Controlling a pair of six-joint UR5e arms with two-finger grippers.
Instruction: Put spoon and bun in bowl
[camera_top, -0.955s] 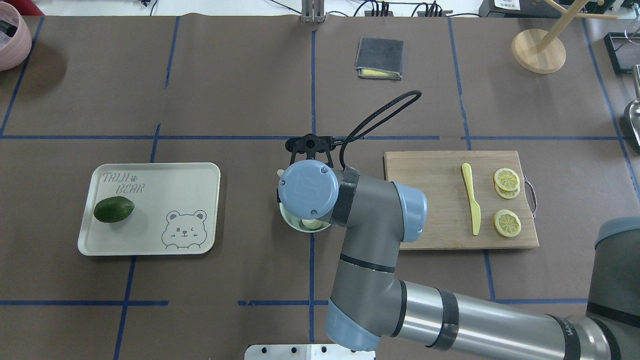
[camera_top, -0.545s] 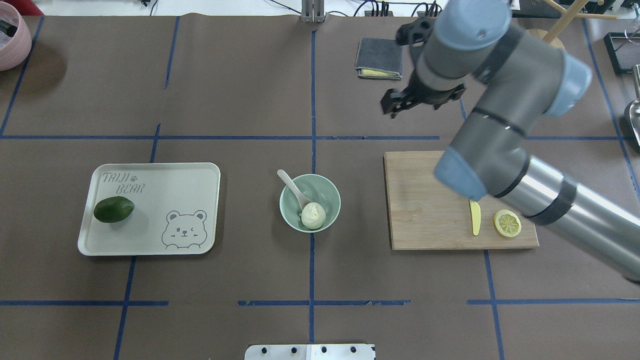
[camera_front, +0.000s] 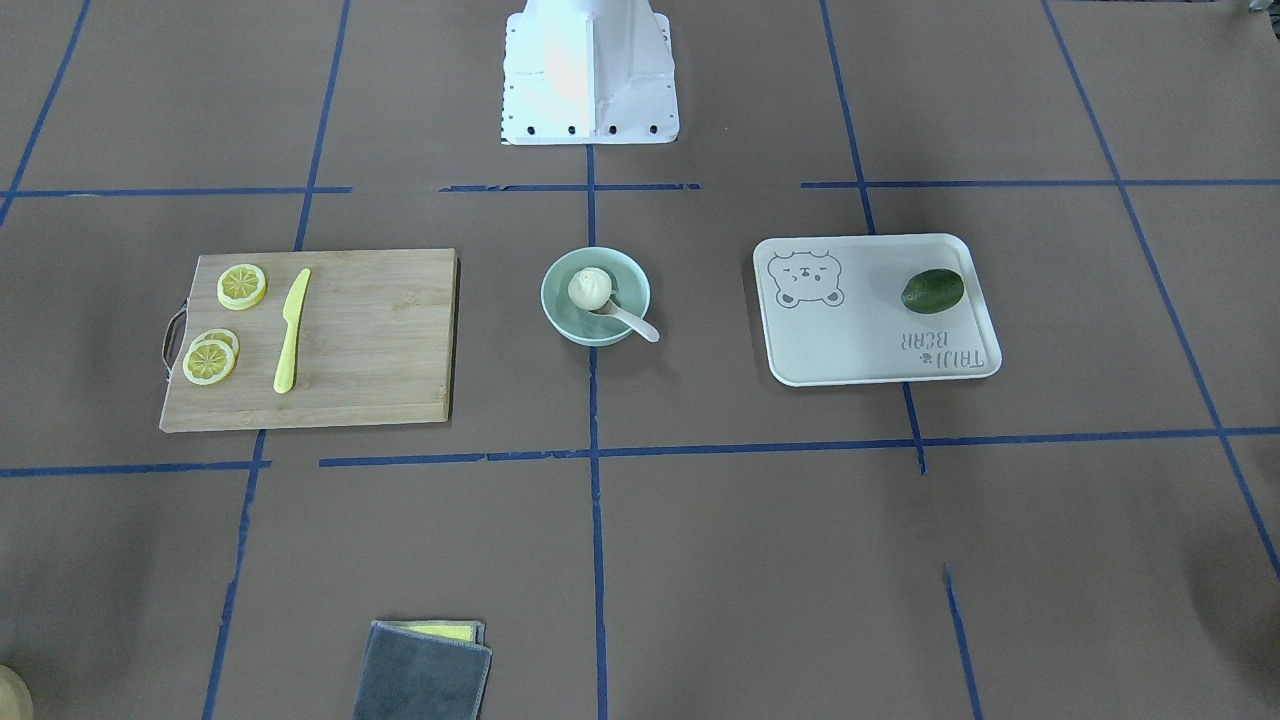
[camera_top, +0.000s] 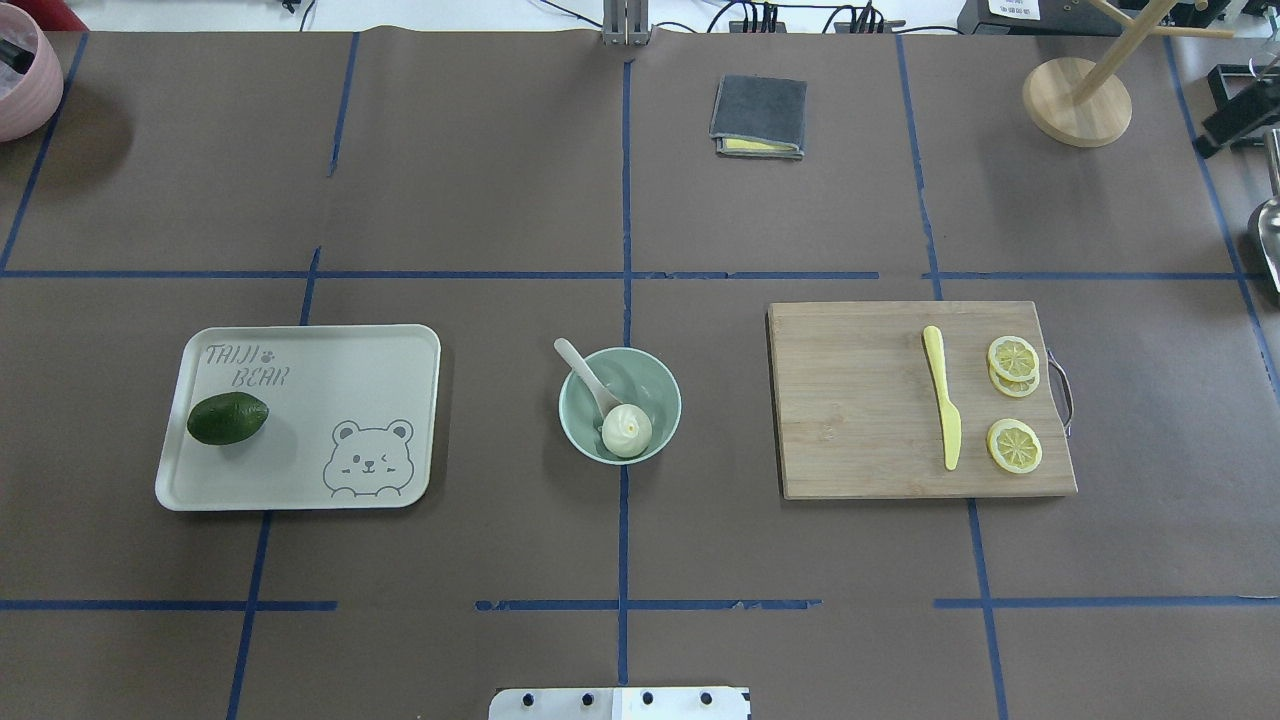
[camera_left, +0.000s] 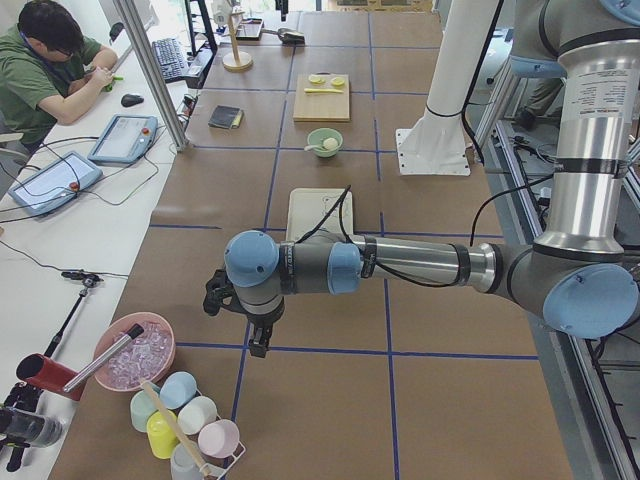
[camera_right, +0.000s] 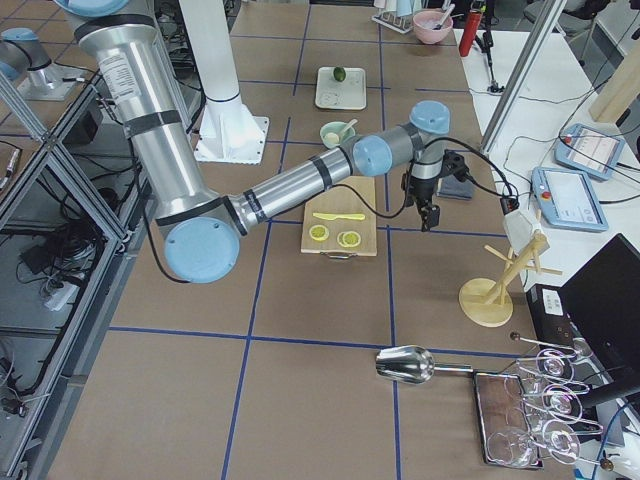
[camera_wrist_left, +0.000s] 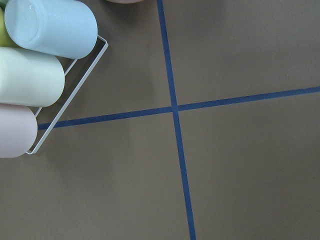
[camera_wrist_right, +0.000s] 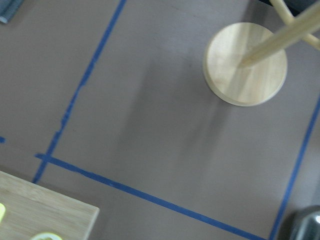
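Note:
The pale mint-green bowl (camera_top: 652, 384) stands at the table's middle, also in the front view (camera_front: 560, 306). The white bun (camera_top: 627, 431) lies inside it, next to the spoon's scoop. The off-white spoon (camera_top: 584, 374) rests in the bowl with its handle over the rim, also in the front view (camera_front: 631, 322). Only my right gripper's fingertips show in the overhead view, at the right edge. My right gripper (camera_right: 428, 212) shows in the exterior right view, past the cutting board, away from the bowl. My left gripper (camera_left: 243, 322) hangs over bare table far off. I cannot tell whether either is open or shut.
A tray (camera_top: 330, 360) with a dark green lime (camera_top: 227, 418) lies left of the bowl. A cutting board (camera_top: 860, 400) with a yellow knife (camera_top: 943, 400) and lemon slices (camera_top: 1014, 445) lies right. A folded cloth (camera_top: 758, 117) and wooden stand (camera_top: 1077, 100) are at the back. Cups (camera_wrist_left: 30, 75) lie below the left wrist.
My right arm has lifted off the bowl and swung back and right, almost out of the overhead view. The spoon and bun stay in the bowl.

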